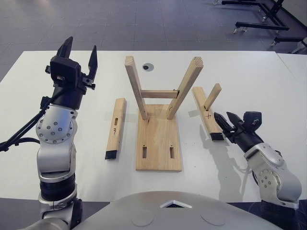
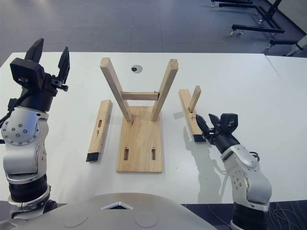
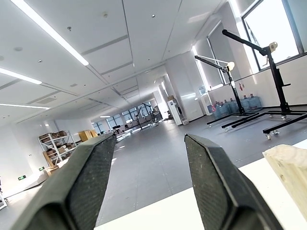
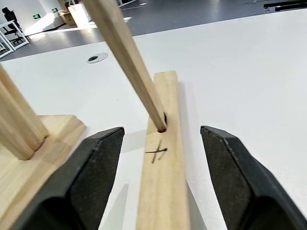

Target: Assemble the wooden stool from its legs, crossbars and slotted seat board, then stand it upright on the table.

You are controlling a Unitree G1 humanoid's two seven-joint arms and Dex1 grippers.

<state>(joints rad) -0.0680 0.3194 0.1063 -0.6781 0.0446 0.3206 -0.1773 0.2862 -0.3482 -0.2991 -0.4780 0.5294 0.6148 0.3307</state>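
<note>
My right tool [image 1: 222, 116] half open, empty, poised at the near end of the marked leg [image 4: 163, 163] on the desk [image 1: 249, 81], my left tool [image 1: 81, 45] raised, open, empty

Seat board [image 1: 159, 143]: pale bare wood, matt, smooth. Leg [image 1: 116, 124] at its 9 o'clock: same. Table [image 1: 268, 86]: white, smooth. Right gripper [image 4: 161, 130] pads [image 4: 91, 167]: black, grainy.

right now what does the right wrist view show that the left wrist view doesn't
Right wrist view: the open right gripper with a finger on either side of the marked loose leg, a crossbar slanting up from its slot, and a seat board corner. Left wrist view: the open left gripper aimed at the room, black stands, and one wooden leg end. Both: the white table and open fingers.
</note>
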